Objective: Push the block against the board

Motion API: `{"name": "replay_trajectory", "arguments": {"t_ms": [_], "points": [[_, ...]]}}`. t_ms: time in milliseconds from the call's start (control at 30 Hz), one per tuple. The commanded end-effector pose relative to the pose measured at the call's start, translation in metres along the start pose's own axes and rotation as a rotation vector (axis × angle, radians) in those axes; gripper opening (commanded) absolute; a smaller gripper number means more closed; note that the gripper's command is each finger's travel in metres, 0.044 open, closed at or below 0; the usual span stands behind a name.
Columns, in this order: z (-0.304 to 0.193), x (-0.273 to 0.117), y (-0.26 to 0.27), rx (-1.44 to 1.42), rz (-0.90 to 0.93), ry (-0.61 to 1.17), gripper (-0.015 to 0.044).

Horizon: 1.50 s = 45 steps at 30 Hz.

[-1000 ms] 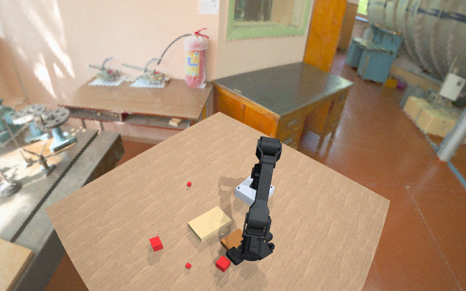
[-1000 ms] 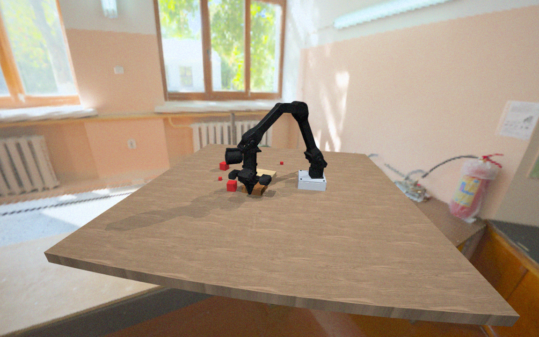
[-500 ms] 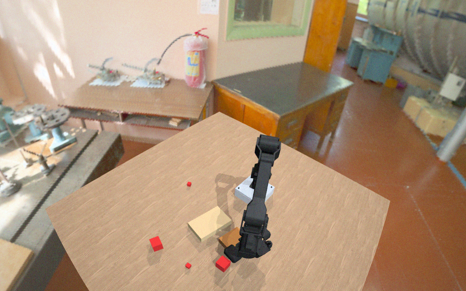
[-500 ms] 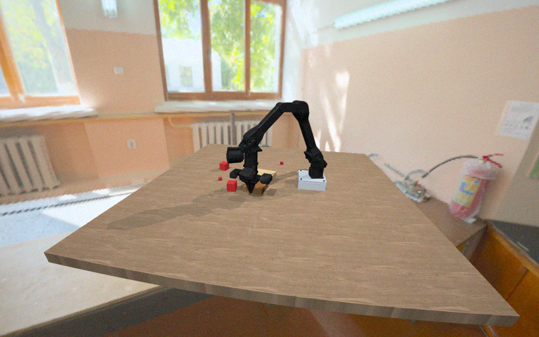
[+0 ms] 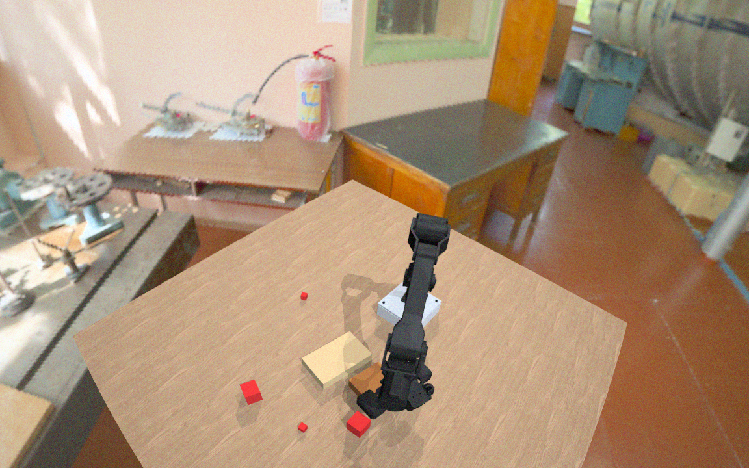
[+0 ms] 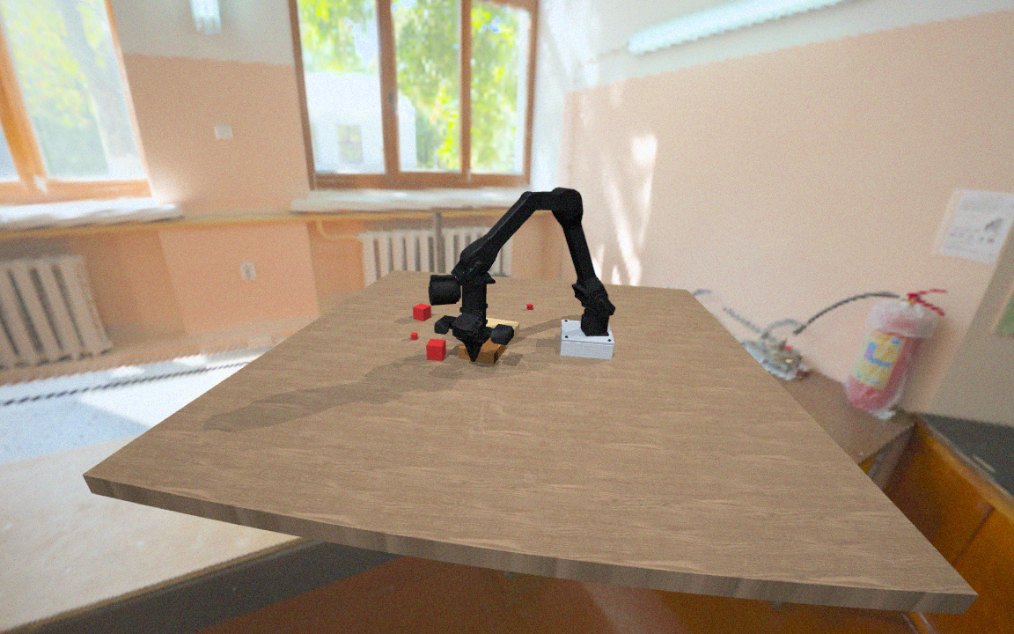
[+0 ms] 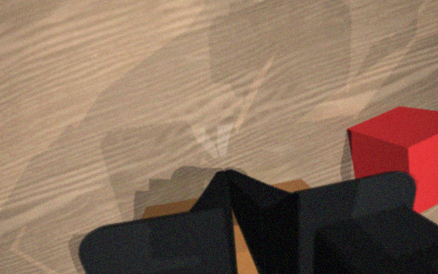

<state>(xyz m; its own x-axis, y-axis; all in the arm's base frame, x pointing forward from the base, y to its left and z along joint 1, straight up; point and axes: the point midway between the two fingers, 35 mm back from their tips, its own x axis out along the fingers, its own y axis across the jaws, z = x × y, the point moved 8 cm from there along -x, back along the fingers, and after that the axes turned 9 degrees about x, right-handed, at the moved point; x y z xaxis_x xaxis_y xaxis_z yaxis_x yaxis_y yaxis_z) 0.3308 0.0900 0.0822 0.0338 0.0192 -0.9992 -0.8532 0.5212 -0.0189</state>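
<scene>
The square block (image 5: 363, 379) (image 6: 488, 357) (image 7: 295, 186) is brown and lies flat, partly hidden by my hand. The board (image 5: 336, 357) (image 6: 505, 324) is pale yellow and lies flat behind the block, on its upper-left side in the top view. Their facing sides are close and look nearly parallel; I cannot tell whether they touch. My gripper (image 6: 474, 358) (image 7: 225, 178) is shut with nothing between its fingers. Its tips are low at the block's side away from the board; contact is not clear. In the top view the hand hides the tips.
A large red cube (image 5: 358, 424) (image 6: 436, 349) (image 7: 436, 164) stands close beside the hand. Another large red cube (image 5: 251, 391) (image 6: 422, 312) lies beyond the board. Small red cubes (image 5: 302, 427) (image 5: 303, 296) lie around them. The white arm base (image 5: 390, 311) (image 6: 587, 347) stands behind.
</scene>
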Motion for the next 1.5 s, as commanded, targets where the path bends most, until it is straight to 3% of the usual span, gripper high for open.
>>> {"name": "replay_trajectory", "arguments": {"t_ms": [0,533,1467], "points": [[-0.006,0.002,-0.001,0.001,0.001,0.010,0.0000],[-0.015,0.002,-0.001,0.001,0.001,0.011,0.0000],[0.029,0.002,0.005,0.001,0.001,0.007,0.0000]]}}
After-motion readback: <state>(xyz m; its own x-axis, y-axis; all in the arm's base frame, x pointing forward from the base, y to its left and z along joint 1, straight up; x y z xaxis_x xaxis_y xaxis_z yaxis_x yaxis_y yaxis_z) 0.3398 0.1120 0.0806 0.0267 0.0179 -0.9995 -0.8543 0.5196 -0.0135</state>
